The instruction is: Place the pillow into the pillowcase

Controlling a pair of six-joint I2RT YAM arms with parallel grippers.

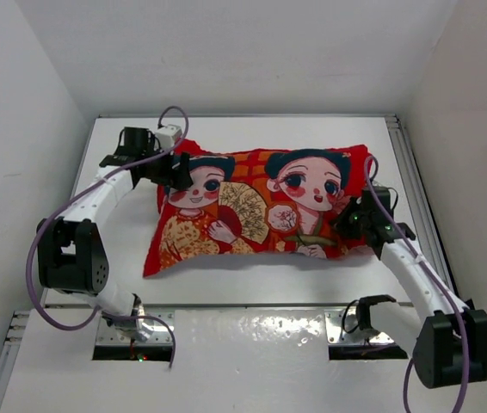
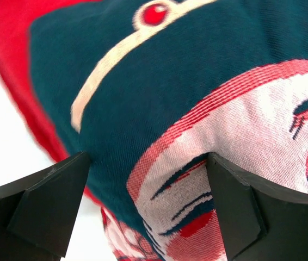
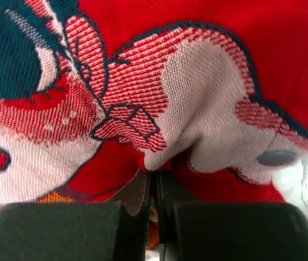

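White tabletop (image 1: 252, 288) bears the plump pillowcase (image 1: 261, 202), pillow apparently inside. Left jaws stand open astride its 9 o'clock end; right jaws, at 3 o'clock, pinch its fabric.

Plump red-orange pillowcase (image 1: 261, 211), 2 cartoon children and fan face-up, long side left-to-right.

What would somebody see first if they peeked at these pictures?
The big red pillowcase with two cartoon children lies puffy in the middle of the white table. The left gripper straddles its left end, jaws open, and the right gripper pinches fabric at its right end.
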